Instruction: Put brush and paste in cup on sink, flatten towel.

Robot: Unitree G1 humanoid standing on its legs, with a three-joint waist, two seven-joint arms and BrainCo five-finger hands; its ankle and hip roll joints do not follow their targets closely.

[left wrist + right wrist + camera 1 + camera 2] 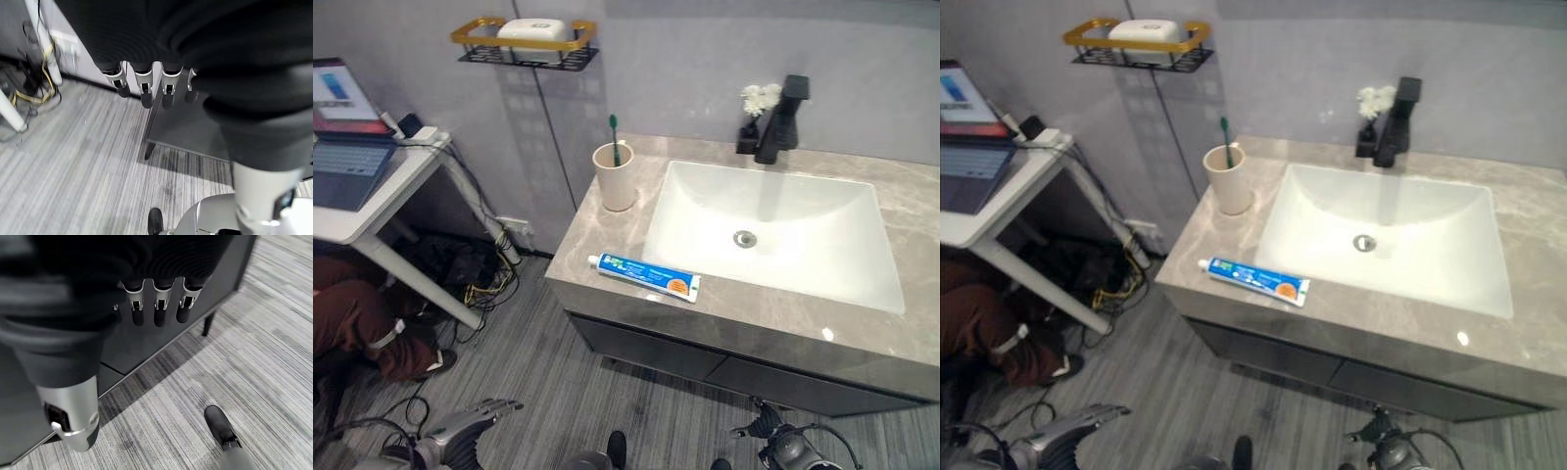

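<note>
A grey marble-look counter [607,257] carries a white rectangular sink [773,227] with a black faucet [781,121] at its back edge and a small vase of white flowers [759,101] just beside the faucet. On the counter to the left of the sink stands a cream cup [614,176], upright, with a green toothbrush [615,137] standing in it, head up. The toothpaste tube [644,276], blue and white, lies flat on the counter near the front edge, in front of the sink's left corner and apart from the cup. On the wall above and to the left hangs a black and gold wire shelf [524,44] holding a white soap bar [534,29]. Further left stands a white desk [367,201] with an open laptop [342,132] on it, and a person's leg in dark red trousers [352,318] shows beneath it. The left hand [460,428] hangs low over the striped grey floor [509,382], well below the counter, its fingers [142,87] relaxed and straight and holding nothing. The right hand [156,303] hangs low too, in front of the dark cabinet [132,347] under the counter, its fingers extended and empty.
</note>
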